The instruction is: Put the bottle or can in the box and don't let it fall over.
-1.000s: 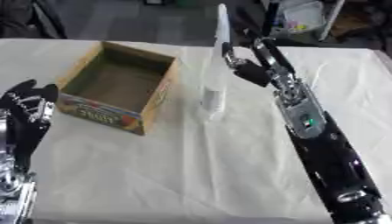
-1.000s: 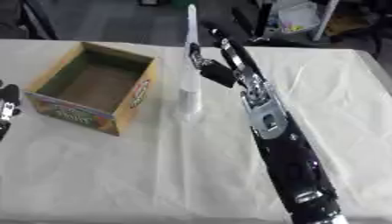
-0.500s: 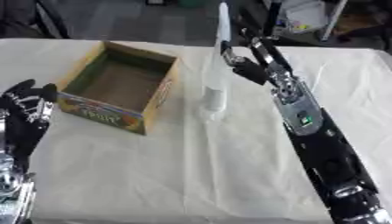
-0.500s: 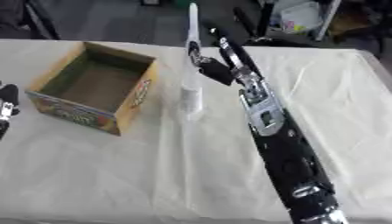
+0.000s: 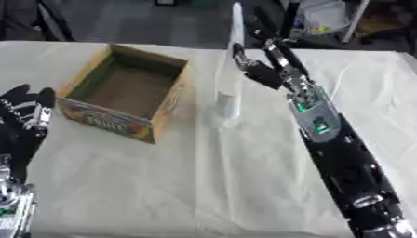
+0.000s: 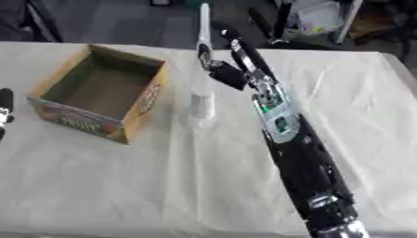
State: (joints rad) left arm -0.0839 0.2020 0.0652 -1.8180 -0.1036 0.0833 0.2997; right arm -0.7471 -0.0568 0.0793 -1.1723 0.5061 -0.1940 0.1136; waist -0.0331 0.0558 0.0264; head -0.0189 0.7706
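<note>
Soft, even light falls from above on the white tablecloth (image 5: pixel 204 186), which reads bright without glare. Both views are blurred throughout, edges smeared. The box (image 5: pixel 122 93) is dim inside and drops a faint shadow. Beyond the table's far edge the room lies dark.

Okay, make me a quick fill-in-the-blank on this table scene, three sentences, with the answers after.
1. The clear bottle stands on the table to the ____ of the cardboard box.
2. The box holds ____.
3. The hand nearest the bottle is the robot's ____ hand; the other hand hovers at the left edge.

Answers: right; nothing; right
</note>
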